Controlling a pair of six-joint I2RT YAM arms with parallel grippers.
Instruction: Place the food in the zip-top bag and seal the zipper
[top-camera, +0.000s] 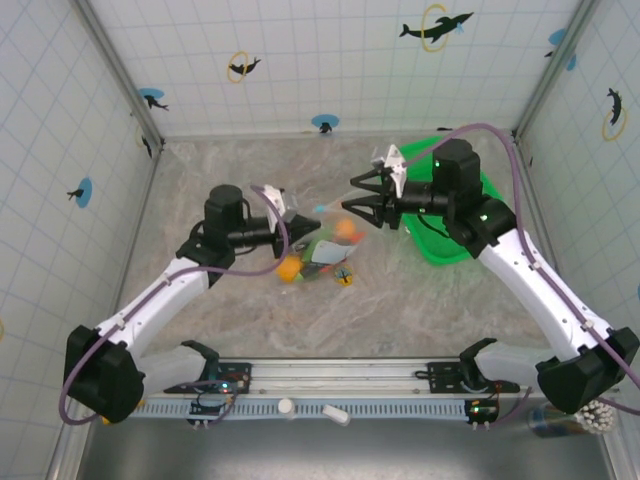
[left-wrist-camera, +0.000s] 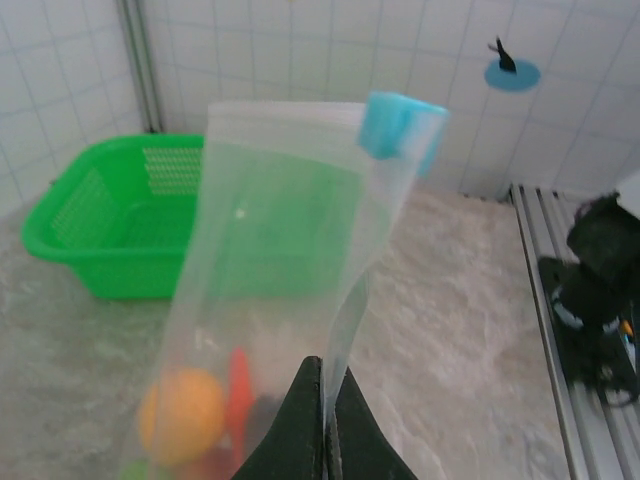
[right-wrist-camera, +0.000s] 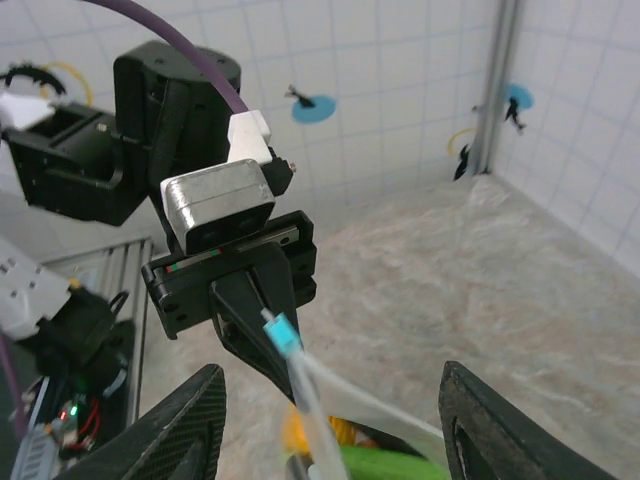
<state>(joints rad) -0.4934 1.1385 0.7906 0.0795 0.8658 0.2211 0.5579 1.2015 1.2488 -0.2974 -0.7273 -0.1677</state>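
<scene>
Left gripper (left-wrist-camera: 324, 385): my jaws are pinched tight on a side edge of the zip-top bag (left-wrist-camera: 275, 260). The bag's long axis runs away from me, food end nearest and low, mouth end pointing at the right side wall. An orange fruit (left-wrist-camera: 180, 412) and a carrot (left-wrist-camera: 238, 395) are slumped together inside the near end. The zipper (left-wrist-camera: 290, 112) runs across the far end, with a blue slider (left-wrist-camera: 400, 128) at one corner. Right gripper (top-camera: 358, 197): jaws spread wide, holding nothing, facing the slider just past the mouth. Green basket (top-camera: 440, 250) sits on the table (top-camera: 420, 310) beyond, partly covered by my right arm. Tiled wall (top-camera: 330, 60) behind.
</scene>
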